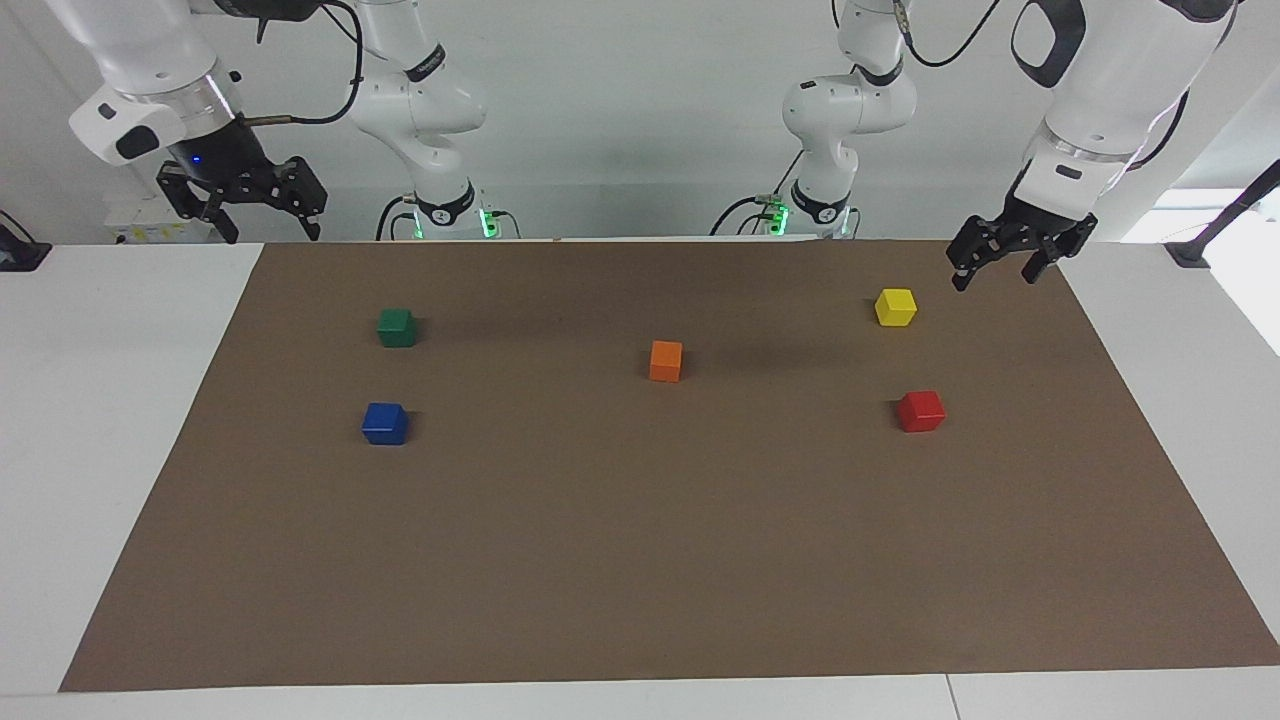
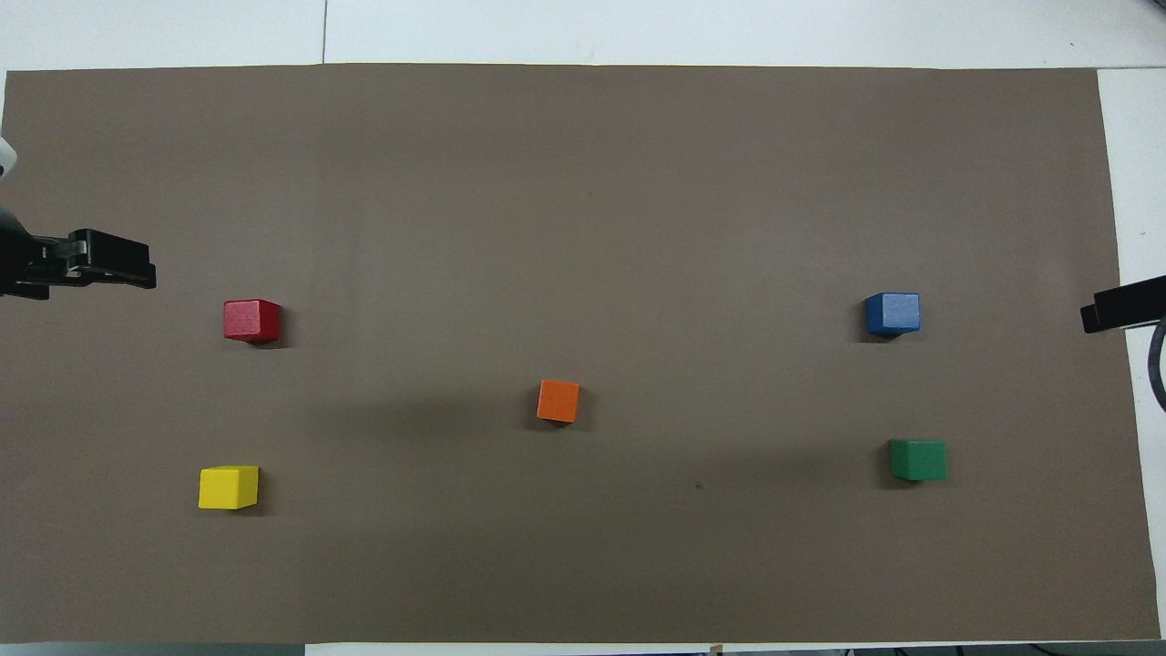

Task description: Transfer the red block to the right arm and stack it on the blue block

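The red block (image 1: 921, 411) sits on the brown mat toward the left arm's end; it also shows in the overhead view (image 2: 251, 320). The blue block (image 1: 385, 423) sits toward the right arm's end, about as far from the robots as the red one, and shows in the overhead view too (image 2: 893, 313). My left gripper (image 1: 995, 278) hangs open and empty over the mat's end, nearest the red block. My right gripper (image 1: 272, 232), with the blue wrist light, hangs open and empty over the mat's edge at its own end. Neither gripper touches a block.
An orange block (image 1: 666, 361) sits mid-mat. A yellow block (image 1: 895, 307) lies nearer to the robots than the red one, and a green block (image 1: 396, 327) nearer than the blue one. The brown mat (image 1: 640, 560) covers the white table. Two slimmer arms with green lights stand at the robots' end.
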Available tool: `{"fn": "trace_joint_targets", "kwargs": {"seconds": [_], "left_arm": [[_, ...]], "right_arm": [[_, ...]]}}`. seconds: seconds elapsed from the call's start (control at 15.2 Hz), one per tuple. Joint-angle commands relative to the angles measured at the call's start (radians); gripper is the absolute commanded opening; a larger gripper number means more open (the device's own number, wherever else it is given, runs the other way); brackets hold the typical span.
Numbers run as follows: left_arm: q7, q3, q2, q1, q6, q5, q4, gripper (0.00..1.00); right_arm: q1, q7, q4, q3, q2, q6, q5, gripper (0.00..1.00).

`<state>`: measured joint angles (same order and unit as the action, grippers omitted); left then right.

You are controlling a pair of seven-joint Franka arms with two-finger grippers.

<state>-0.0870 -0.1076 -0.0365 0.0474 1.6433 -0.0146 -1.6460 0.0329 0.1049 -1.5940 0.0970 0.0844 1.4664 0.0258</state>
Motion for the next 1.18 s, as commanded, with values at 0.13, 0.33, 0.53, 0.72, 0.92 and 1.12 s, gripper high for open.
{"fn": "trace_joint_targets", "kwargs": {"seconds": [0.13,0.33,0.53,0.72,0.92,1.12], "left_arm": [[0.035,0.017,0.004,0.0,-0.016,0.005,0.005,1.0],[0.032,0.017,0.001,0.023,-0.029,0.005,0.008,1.0],[0.036,0.02,-0.034,0.023,0.1,0.005,-0.111,1.0],[0.055,0.02,0.001,0.029,0.217,0.002,-0.21,1.0],[0.076,0.02,0.085,0.031,0.343,0.002,-0.268,1.0],[0.076,0.019,0.116,0.037,0.582,0.002,-0.444,1.0]], "right_arm": [[-0.008,0.002,-0.012,-0.006,0.012,0.005,-0.001,1.0],[-0.01,0.009,-0.009,-0.006,0.012,0.006,0.0,1.0],[-0.013,0.01,-0.011,-0.005,0.012,0.002,0.0,1.0],[-0.013,0.021,-0.038,-0.006,0.023,0.005,-0.004,1.0],[-0.037,0.033,-0.166,0.003,0.084,0.058,-0.103,1.0],[-0.077,0.1,-0.311,0.003,0.129,0.153,-0.237,1.0]]}}
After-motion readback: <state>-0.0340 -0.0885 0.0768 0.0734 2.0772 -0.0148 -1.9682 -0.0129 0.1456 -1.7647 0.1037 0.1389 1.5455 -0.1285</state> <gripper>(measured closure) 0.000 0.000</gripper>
